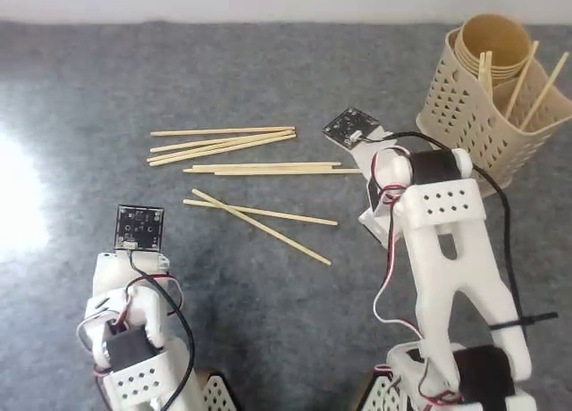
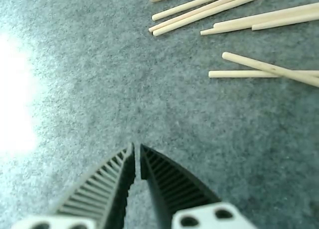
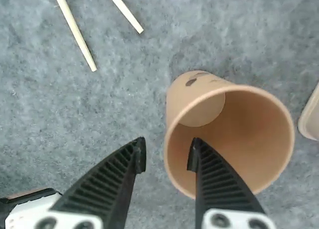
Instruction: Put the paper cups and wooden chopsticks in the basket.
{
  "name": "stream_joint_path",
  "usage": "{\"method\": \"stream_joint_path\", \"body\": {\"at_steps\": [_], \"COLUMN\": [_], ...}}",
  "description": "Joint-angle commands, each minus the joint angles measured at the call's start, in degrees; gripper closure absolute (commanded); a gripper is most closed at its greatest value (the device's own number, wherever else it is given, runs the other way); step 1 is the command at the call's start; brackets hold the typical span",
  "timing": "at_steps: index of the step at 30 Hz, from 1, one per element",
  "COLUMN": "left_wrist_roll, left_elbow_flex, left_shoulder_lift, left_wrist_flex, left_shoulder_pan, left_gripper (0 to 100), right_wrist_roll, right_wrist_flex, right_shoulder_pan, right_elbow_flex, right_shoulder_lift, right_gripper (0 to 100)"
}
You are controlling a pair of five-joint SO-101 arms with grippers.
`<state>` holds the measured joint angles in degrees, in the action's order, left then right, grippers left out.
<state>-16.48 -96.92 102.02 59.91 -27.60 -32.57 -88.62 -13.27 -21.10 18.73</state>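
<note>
While the right arm (image 1: 429,197) stands just beside the basket (image 1: 465,107) at the far right of the surface (image 1: 89,98), its tool (image 3: 167,145) is spread and straddles the rim of a paper cup (image 3: 234,134) standing upright. One finger is inside the mouth, the other outside over the grey pile.

Basket: cream, perforated; holds stacked paper cups (image 1: 490,37) and several standing chopsticks (image 1: 522,79).

Mid-surface lie the loose chopsticks: a fanned bundle (image 1: 223,143) farthest from the arms, a near-parallel trio (image 1: 268,168) nearer, a crossed pair (image 1: 268,213) nearest.

Left tool (image 2: 137,152): pressed together, nothing between the fingers, over bare surface, well apart from the loose chopsticks.

Surface: grey, felt-like, with a bright glare patch (image 1: 18,197) at its left edge. A pale strip (image 1: 268,0) runs along the far edge; the room beyond it cannot be made out.
</note>
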Motion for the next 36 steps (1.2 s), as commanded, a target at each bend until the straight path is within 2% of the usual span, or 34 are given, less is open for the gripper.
{"method": "stream_joint_path", "body": {"at_steps": [1, 8, 13, 17, 22, 28, 31, 36], "left_wrist_roll": [-0.62, -0.62, -0.62, -0.62, -0.62, -0.62, -0.62, -0.62], "left_elbow_flex": [0.4, 0.4, 0.4, 0.4, 0.4, 0.4, 0.4, 0.4], "left_shoulder_lift": [0.44, 0.44, 0.44, 0.44, 0.44, 0.44, 0.44, 0.44], "left_wrist_flex": [-0.97, -0.97, -0.97, -0.97, -0.97, -0.97, -0.97, -0.88], "left_shoulder_pan": [0.26, 0.26, 0.26, 0.26, 0.26, 0.26, 0.26, 0.26], "left_gripper": [99, 99, 99, 99, 99, 99, 99, 99], "right_wrist_roll": [0.53, 0.35, -4.48, -5.1, -6.95, -12.92, -13.8, -14.59], "right_wrist_flex": [1.54, 2.15, 2.15, 1.1, -6.73, -13.85, -14.29, -12.88], "right_shoulder_pan": [0.57, 1.63, 1.71, 2.07, 7.43, 13.85, 16.13, 18.86], "right_elbow_flex": [2.81, 2.9, 3.25, 7.38, 24.44, 56.97, 68.57, 79.38], "right_shoulder_lift": [-0.92, -4.53, -0.57, 7.25, 6.73, -3.03, -9.54, -17.98], "right_gripper": [85.6, 98.9, 99.1, 99.1, 99.1, 99.1, 99.1, 99.1]}}
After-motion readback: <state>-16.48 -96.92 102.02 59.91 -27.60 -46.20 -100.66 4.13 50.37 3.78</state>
